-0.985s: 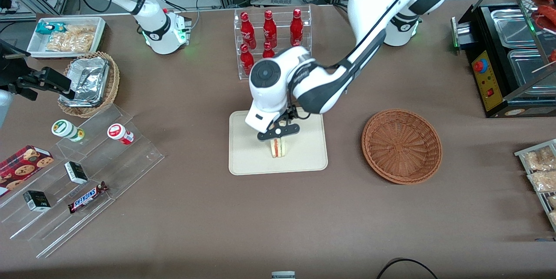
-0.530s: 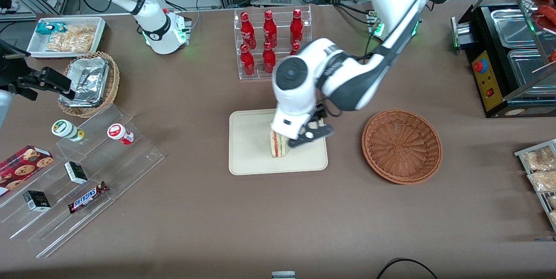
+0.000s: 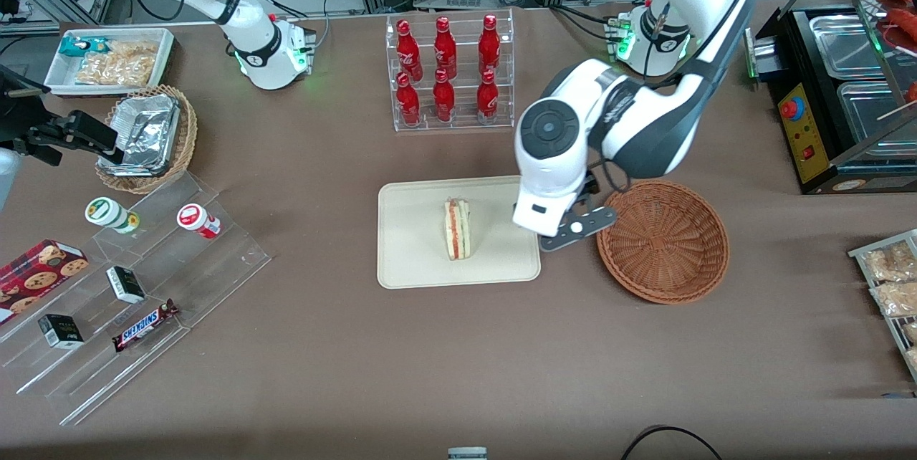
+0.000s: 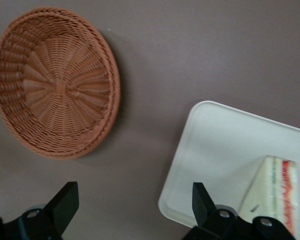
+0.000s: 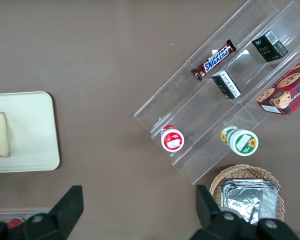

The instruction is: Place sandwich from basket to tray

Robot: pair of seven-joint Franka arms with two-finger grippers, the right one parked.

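**Operator:** The jaws stand wide apart with nothing between them; the gripper (image 3: 571, 229) hangs above the desk (image 3: 458, 345), between the tray (image 3: 415, 259) and the basket (image 3: 663, 240), over the tray's edge on the basket side.

**Second:** And the sandwich?

**Operator:** The sandwich (image 3: 457, 228) stands on the tray near its middle, cut edge up, red and green layers showing; the wrist view has it (image 4: 272, 192) on the pale tray (image 4: 215, 145) too; the basket (image 4: 55, 80) shows only bare weave; I'd judge the placing done.

**Second:** If you had to take it up again, how would it handle?

**Operator:** Light and soft, I reckon; the bread would dent under a hard squeeze and the layers could slide apart; I'd take it across the two flat bread faces, low on the wedge, with a gentle close; it looks narrow at the foot, so a nudge might tip it.
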